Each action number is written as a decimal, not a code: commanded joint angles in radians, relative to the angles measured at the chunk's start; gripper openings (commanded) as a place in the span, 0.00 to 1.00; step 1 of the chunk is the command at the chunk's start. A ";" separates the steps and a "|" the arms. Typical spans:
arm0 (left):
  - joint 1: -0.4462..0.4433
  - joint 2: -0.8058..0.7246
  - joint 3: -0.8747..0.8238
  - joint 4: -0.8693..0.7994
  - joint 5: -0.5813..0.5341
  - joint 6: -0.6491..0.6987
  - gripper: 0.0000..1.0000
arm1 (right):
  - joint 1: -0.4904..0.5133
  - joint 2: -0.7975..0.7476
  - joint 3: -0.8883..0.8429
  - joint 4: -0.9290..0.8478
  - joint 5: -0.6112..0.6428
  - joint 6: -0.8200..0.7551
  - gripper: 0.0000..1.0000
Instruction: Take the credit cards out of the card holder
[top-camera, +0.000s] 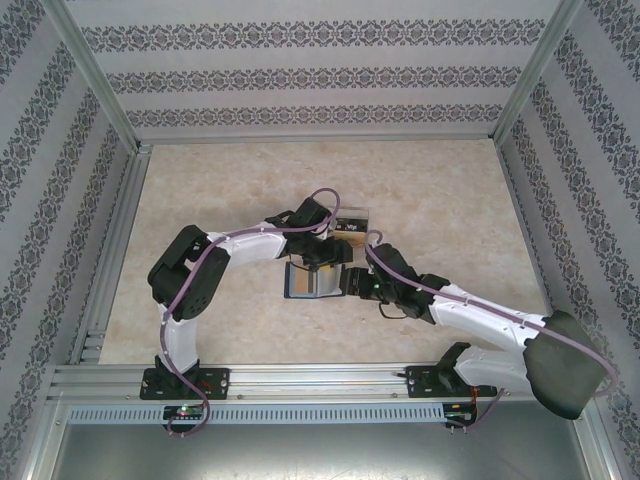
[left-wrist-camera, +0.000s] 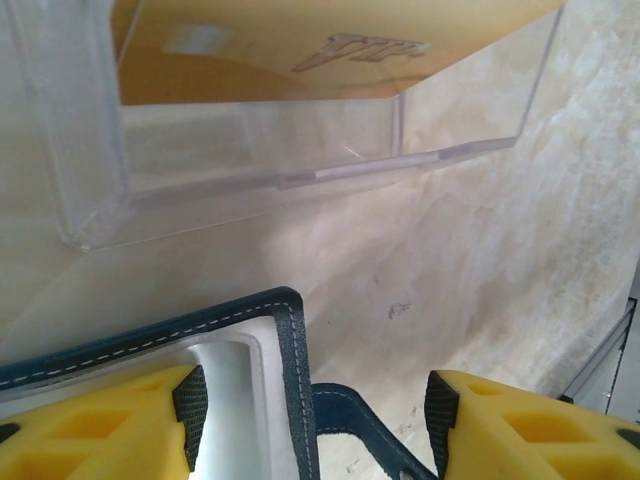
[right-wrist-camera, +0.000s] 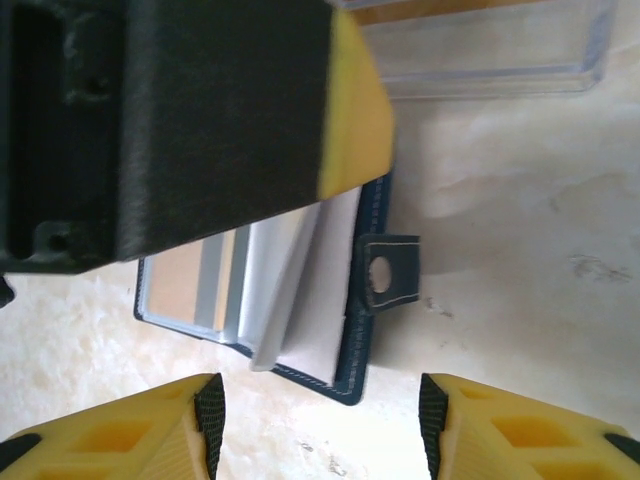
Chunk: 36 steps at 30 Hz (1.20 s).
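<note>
Left pincer (left-wrist-camera: 310, 405) over card holder (right-wrist-camera: 360, 350) containing cards (right-wrist-camera: 175, 285).

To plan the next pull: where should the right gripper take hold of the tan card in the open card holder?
Probably its visible lower part: the tan card lies flat in the open card holder, whose upper part the left gripper covers. Come from below in the right wrist view, where the open right gripper stands.
</note>
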<state>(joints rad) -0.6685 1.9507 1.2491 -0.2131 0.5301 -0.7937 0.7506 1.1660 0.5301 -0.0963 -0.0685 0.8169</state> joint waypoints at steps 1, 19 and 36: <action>-0.008 0.016 0.030 -0.044 -0.017 -0.018 0.61 | 0.031 0.061 0.020 0.058 -0.001 0.016 0.57; 0.038 -0.129 0.022 -0.202 -0.152 0.026 0.65 | 0.079 0.258 0.077 0.018 0.141 0.057 0.34; 0.109 -0.290 -0.286 -0.069 -0.098 -0.070 0.63 | 0.081 0.286 0.103 0.004 0.115 0.037 0.30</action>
<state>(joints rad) -0.5671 1.6485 0.9722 -0.3511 0.4088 -0.8310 0.8211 1.4391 0.6090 -0.0784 0.0402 0.8646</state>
